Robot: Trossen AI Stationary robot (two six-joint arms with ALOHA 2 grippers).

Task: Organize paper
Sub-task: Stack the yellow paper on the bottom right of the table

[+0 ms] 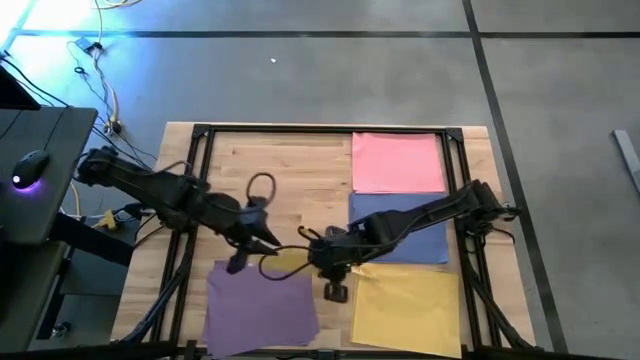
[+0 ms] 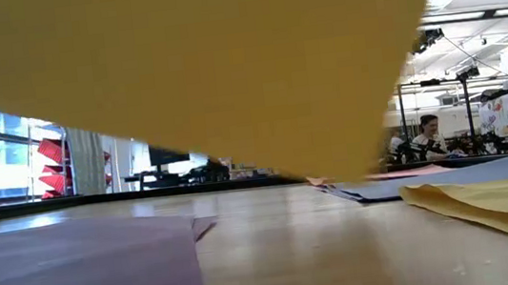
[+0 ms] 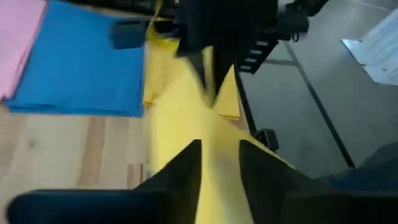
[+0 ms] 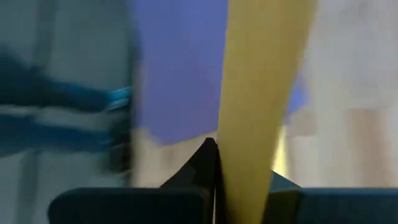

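A single yellow sheet [image 1: 286, 262] is lifted off the table between my two grippers and fills the upper low view [image 2: 208, 71]. My right gripper [image 1: 322, 262] is shut on it. My left gripper [image 1: 252, 248] is open at the sheet's left end, and the yellow sheet [image 3: 221, 186] shows in the gap between its fingers. A purple sheet [image 1: 262, 305] lies flat at the near left. Pink [image 1: 397, 162], blue [image 1: 400, 232] and yellow [image 1: 408, 305] sheets lie in a column on the right. My right gripper pinches the lifted yellow sheet between its two fingers at its right-hand part [image 3: 209, 93], coming from the table's right. The sheet runs on past the fingers [image 4: 249, 124] and hangs clear of the table. Whether it holds an edge or a fold cannot be told.
A dark table frame [image 1: 200, 150] runs round the wooden top. A desk with a glowing mouse [image 1: 30, 165] stands off the left edge, with cables on the floor. Bare wood [image 1: 290, 170] lies at the far left of the table. A person [image 2: 426, 132] sits in the room beyond.
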